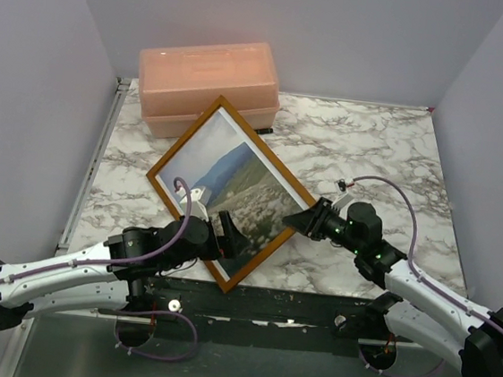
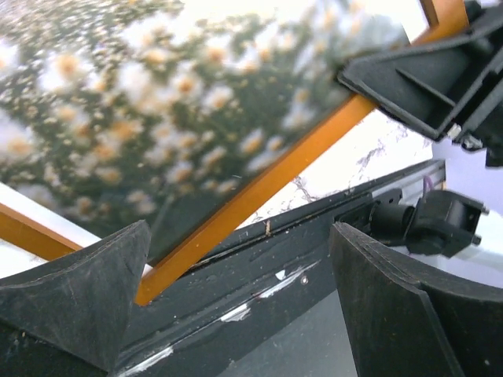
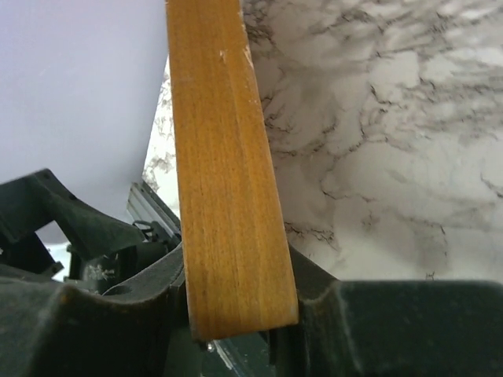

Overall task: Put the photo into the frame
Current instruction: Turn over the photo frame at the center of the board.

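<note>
right fingers (image 3: 401,330) clamped on the frame (image 3: 228,196), left fingers (image 2: 78,302) spread open over the photo (image 1: 235,173), pink box (image 1: 205,76) just behind

No writing, label, brand mark or number can be read in any view: none on the photo (image 1: 234,182), the wooden frame (image 1: 185,136) or the pink box (image 1: 205,76) behind them on the marble worktop (image 1: 373,147).
</note>
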Robot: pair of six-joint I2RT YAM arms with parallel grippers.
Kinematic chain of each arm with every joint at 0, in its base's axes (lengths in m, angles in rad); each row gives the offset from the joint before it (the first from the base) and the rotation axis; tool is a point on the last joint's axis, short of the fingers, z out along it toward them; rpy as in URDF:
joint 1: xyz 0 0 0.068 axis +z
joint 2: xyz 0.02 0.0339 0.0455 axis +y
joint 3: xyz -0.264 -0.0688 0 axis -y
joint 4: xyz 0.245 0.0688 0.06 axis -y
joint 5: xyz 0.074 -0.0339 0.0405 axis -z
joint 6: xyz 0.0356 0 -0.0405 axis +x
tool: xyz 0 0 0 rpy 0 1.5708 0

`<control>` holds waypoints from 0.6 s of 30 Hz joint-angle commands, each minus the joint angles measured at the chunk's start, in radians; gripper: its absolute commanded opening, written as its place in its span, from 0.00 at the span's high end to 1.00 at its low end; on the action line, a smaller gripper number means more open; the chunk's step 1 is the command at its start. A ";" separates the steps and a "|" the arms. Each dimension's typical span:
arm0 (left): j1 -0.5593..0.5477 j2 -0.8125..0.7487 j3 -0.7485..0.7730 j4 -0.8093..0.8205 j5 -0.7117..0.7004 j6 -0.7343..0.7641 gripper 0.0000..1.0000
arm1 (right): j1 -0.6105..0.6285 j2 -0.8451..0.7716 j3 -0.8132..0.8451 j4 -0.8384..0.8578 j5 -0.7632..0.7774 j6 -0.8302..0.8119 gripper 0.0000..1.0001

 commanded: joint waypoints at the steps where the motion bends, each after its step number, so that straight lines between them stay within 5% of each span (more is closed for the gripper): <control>1: 0.041 -0.069 -0.075 -0.074 -0.020 -0.174 0.02 | 0.000 0.043 -0.098 -0.123 0.161 -0.045 0.95; 13: 0.051 -0.111 -0.157 -0.154 -0.069 -0.265 0.01 | -0.001 0.143 -0.180 -0.146 0.210 0.052 0.71; 18: 0.053 -0.031 -0.117 -0.193 -0.064 -0.258 0.01 | -0.002 0.165 -0.202 -0.149 0.219 0.071 0.52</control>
